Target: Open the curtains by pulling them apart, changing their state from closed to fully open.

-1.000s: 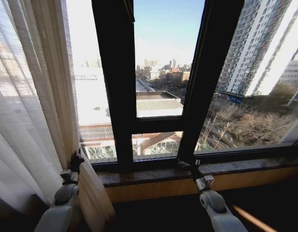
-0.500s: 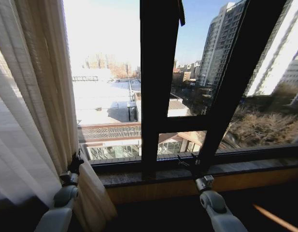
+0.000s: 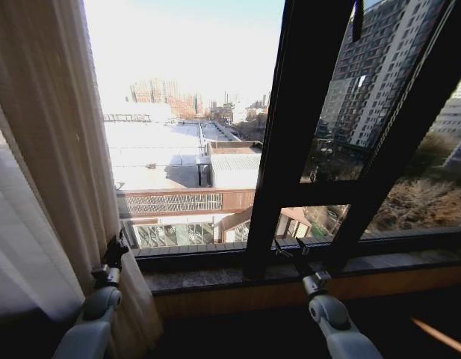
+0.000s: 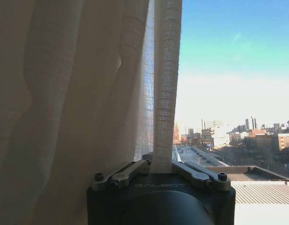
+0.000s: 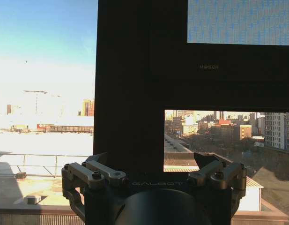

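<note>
The sheer cream curtain hangs bunched in pleats at the left of the window. My left gripper is at its inner edge near sill height, shut on it. In the left wrist view the curtain covers the side beside the gripper, and a narrow fold of its edge runs up from between the closed fingers. My right gripper stands open above the sill, holding nothing. The right wrist view has this gripper spread in front of the dark window frame.
A dark window frame with slanting uprights stands right of centre, with bare glass and city rooftops behind. A stone sill on a wooden ledge runs below the window. The floor in front is dark.
The whole head view has shifted, so the window frame now lies further right and more bare glass shows beside the curtain. Both grippers keep their places in the picture, the left still holding fabric.
</note>
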`<state>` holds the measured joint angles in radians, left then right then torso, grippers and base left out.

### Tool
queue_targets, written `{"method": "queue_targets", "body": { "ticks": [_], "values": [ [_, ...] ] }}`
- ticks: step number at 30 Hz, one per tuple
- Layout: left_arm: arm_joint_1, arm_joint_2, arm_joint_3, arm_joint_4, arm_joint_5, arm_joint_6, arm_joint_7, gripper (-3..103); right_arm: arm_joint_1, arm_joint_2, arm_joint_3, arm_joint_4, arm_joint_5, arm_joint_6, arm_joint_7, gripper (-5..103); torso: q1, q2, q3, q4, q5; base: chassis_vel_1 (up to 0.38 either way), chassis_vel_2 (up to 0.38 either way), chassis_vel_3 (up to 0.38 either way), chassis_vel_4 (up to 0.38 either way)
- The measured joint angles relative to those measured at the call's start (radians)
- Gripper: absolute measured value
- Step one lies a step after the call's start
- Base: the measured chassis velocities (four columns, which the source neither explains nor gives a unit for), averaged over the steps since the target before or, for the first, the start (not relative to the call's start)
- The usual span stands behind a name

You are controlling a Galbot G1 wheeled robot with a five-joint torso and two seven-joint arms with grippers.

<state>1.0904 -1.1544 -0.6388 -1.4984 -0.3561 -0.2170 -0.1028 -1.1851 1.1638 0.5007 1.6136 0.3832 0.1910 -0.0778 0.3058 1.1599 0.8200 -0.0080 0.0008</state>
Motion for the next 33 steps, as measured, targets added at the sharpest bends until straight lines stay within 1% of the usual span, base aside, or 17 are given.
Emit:
{"method": "queue_targets", "body": {
  "ticks": [4, 8, 10, 12, 17, 21, 26, 30, 32, 33],
  "values": [
    [0.000, 0.000, 0.000, 0.002, 0.000, 0.000, 0.000, 0, 0.000, 0.000, 0.000, 0.000, 0.000, 0.000, 0.000, 100, 0.000, 0.000, 0.000, -0.0004, -0.0007, -0.043, -0.075, 0.033, 0.053],
    [0.000, 0.001, 0.000, 0.005, 0.000, -0.001, 0.000, 0, 0.000, 0.000, 0.000, 0.000, 0.000, 0.000, 0.000, 100, 0.000, 0.000, 0.000, 0.0001, -0.0006, 0.000, 0.000, 0.000, 0.000],
    [-0.001, 0.002, -0.001, 0.007, 0.000, -0.002, 0.000, 0, 0.000, 0.000, 0.000, 0.000, 0.000, 0.000, 0.000, 100, 0.000, 0.000, 0.000, 0.0004, -0.0016, 0.000, 0.000, 0.000, 0.000],
    [-0.003, 0.003, -0.001, 0.009, 0.000, -0.002, 0.000, 0, 0.000, 0.000, 0.000, 0.000, 0.000, 0.000, 0.000, 100, 0.000, 0.000, 0.000, 0.0005, -0.0010, 0.000, 0.000, 0.000, 0.000],
    [-0.006, 0.002, 0.000, 0.016, 0.002, -0.002, 0.000, 0, 0.000, 0.000, 0.000, 0.000, 0.000, 0.000, 0.000, 100, 0.000, 0.000, 0.000, 0.0000, -0.0008, 0.025, 0.041, -0.035, -0.036],
    [-0.006, 0.000, 0.000, 0.018, 0.004, -0.002, 0.000, 0, 0.000, 0.000, 0.000, 0.000, 0.000, 0.000, 0.000, 100, 0.000, 0.000, 0.000, 0.0000, -0.0007, 0.073, 0.055, -0.083, -0.081],
    [-0.006, -0.002, 0.001, 0.018, 0.005, -0.003, 0.000, 0, 0.000, 0.000, 0.000, 0.000, 0.000, 0.000, 0.000, 100, 0.000, 0.000, 0.000, 0.0000, -0.0006, 0.187, 0.147, -0.162, -0.163],
    [-0.001, -0.004, 0.000, 0.018, 0.007, -0.008, 0.000, 0, 0.000, 0.000, 0.000, 0.000, 0.000, 0.000, 0.000, 100, 0.000, 0.000, 0.000, 0.0003, -0.0010, 0.290, 0.197, -0.303, -0.220],
    [0.000, -0.006, -0.001, 0.020, 0.008, -0.010, -0.001, 0, 0.000, 0.000, 0.000, 0.000, 0.000, 0.000, 0.000, 100, 0.000, 0.000, 0.000, 0.0005, -0.0003, 0.324, 0.185, -0.326, -0.140],
    [0.000, -0.006, -0.002, 0.020, 0.009, -0.010, -0.001, 0, 0.000, 0.000, 0.000, 0.000, 0.000, 0.000, 0.000, 100, 0.000, 0.000, 0.000, 0.0007, -0.0005, 0.326, 0.166, -0.275, -0.110]
  ]
}}
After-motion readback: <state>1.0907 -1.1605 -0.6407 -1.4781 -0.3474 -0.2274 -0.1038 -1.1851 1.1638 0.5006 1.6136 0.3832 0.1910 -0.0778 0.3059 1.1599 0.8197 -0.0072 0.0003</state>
